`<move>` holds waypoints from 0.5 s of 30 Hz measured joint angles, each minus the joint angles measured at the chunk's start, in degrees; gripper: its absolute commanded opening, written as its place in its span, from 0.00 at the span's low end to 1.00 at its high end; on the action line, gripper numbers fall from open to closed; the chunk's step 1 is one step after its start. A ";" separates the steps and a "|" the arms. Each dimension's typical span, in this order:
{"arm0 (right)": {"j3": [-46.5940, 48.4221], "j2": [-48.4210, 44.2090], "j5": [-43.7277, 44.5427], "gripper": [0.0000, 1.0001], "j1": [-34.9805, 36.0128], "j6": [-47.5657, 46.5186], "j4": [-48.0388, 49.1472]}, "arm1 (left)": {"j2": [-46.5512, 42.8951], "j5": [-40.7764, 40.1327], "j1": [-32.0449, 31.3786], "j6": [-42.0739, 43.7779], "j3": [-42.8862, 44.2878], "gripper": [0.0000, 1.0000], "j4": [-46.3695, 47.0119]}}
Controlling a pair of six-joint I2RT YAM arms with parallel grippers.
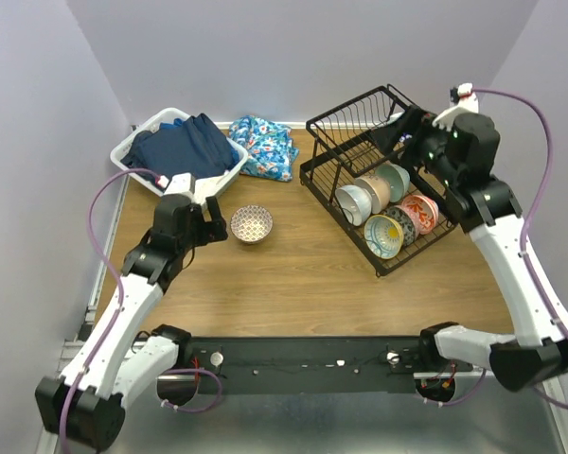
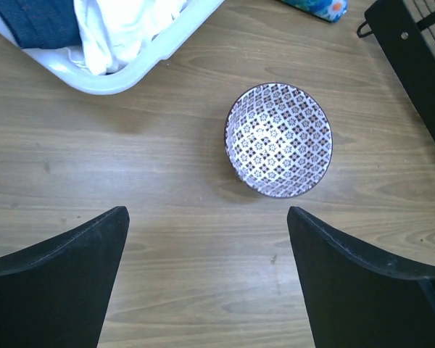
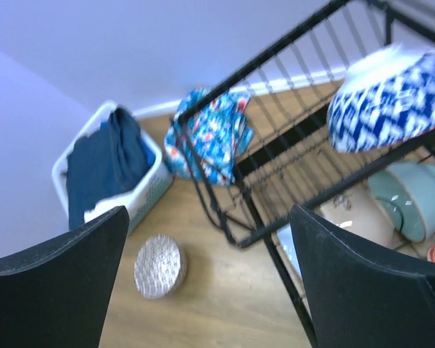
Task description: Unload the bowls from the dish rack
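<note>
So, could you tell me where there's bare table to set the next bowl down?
Bare table lies between the patterned bowl and the dish rack, and in front of both. Crowded behind: laundry basket and floral cloth.

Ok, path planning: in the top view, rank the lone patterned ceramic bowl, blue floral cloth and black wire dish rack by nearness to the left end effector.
1. Patterned bowl, just right of the left end effector.
2. Floral cloth, farther back.
3. Dish rack, far right.

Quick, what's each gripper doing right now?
Left gripper: open, holding nothing; patterned bowl sits free ahead.
Right gripper: open, empty, by the dish rack.
</note>
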 measured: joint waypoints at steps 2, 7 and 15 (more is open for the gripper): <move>4.13 3.02 2.45 1.00 0.00 0.59 -1.07 | -4.07 -0.20 0.00 1.66 -2.03 0.99 -0.28; 14.01 9.94 9.86 1.00 -0.59 1.77 -5.92 | -13.55 -0.13 0.00 2.75 -8.81 0.99 -0.55; 16.94 14.73 7.45 1.00 -13.18 9.09 -8.04 | -18.78 5.07 -0.22 2.91 -14.16 0.99 0.70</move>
